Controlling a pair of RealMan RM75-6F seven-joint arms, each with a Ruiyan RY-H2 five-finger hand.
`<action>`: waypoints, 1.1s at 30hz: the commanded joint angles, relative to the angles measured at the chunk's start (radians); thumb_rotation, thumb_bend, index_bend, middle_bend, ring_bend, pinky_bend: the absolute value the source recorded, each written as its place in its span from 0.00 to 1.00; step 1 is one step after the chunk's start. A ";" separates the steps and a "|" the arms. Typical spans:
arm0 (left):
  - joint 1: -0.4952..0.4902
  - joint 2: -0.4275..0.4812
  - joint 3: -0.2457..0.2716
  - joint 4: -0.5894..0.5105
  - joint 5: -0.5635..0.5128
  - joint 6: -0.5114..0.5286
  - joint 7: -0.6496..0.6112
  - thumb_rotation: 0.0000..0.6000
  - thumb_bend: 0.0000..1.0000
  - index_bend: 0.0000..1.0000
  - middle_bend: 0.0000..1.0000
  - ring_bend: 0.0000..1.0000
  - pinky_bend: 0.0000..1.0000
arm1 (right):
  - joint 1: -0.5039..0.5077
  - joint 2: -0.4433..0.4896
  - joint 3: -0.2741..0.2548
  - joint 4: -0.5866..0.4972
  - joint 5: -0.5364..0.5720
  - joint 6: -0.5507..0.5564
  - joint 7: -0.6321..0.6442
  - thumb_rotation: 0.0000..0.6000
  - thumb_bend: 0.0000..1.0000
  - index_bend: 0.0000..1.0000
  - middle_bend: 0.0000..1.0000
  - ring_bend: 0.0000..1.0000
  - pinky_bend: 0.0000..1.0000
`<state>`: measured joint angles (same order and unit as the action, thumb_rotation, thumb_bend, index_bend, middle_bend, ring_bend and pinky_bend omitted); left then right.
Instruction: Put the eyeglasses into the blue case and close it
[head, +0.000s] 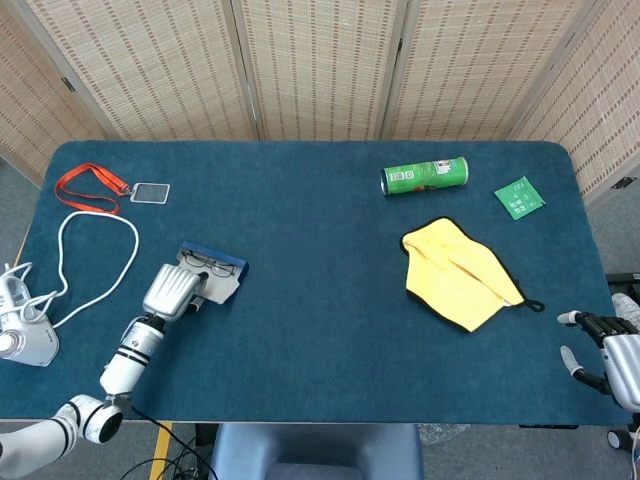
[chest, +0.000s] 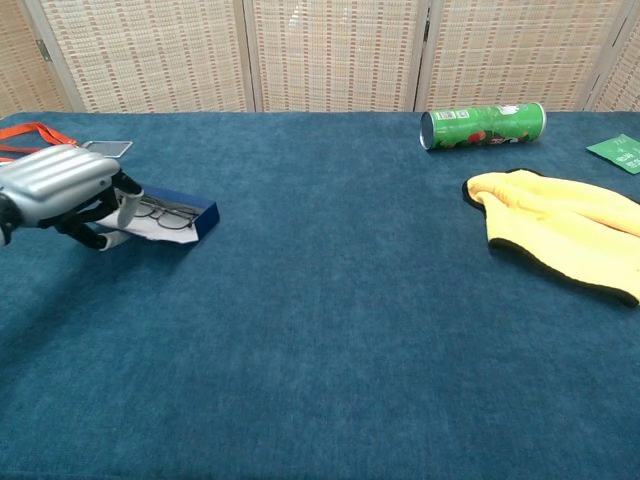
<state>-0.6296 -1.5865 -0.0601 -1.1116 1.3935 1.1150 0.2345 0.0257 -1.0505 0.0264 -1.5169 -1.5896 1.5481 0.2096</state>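
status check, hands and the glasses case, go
Left hand gripping the near end of the open blue case. Eyeglasses lying inside, lid not closed. Right hand idle at the table edge, holding nothing. Nothing blocking.

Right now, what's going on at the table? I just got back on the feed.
The left hand has its fingers on the near end of the open blue case, toward the table's left side. The eyeglasses already lie inside it, and the lid isn't closed yet. The right hand sits idle over the table's right edge, holding nothing. The green can and yellow cloth lie untouched on the right.
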 joint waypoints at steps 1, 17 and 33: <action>0.052 0.131 0.045 -0.162 -0.005 0.000 0.074 1.00 0.45 0.64 0.95 0.95 0.99 | 0.003 0.001 0.000 -0.004 -0.005 -0.001 -0.004 1.00 0.39 0.32 0.40 0.43 0.34; -0.044 0.173 -0.034 -0.241 -0.085 -0.115 0.294 1.00 0.44 0.61 0.95 0.94 0.99 | 0.007 -0.002 -0.005 -0.007 -0.011 -0.002 -0.003 1.00 0.39 0.32 0.40 0.44 0.34; -0.157 0.083 -0.083 -0.062 -0.165 -0.210 0.425 1.00 0.44 0.58 0.95 0.93 0.98 | 0.000 -0.003 -0.009 -0.003 -0.008 0.002 0.001 1.00 0.39 0.32 0.40 0.44 0.34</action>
<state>-0.7752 -1.4921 -0.1398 -1.1883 1.2405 0.9177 0.6477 0.0260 -1.0533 0.0173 -1.5194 -1.5974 1.5504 0.2105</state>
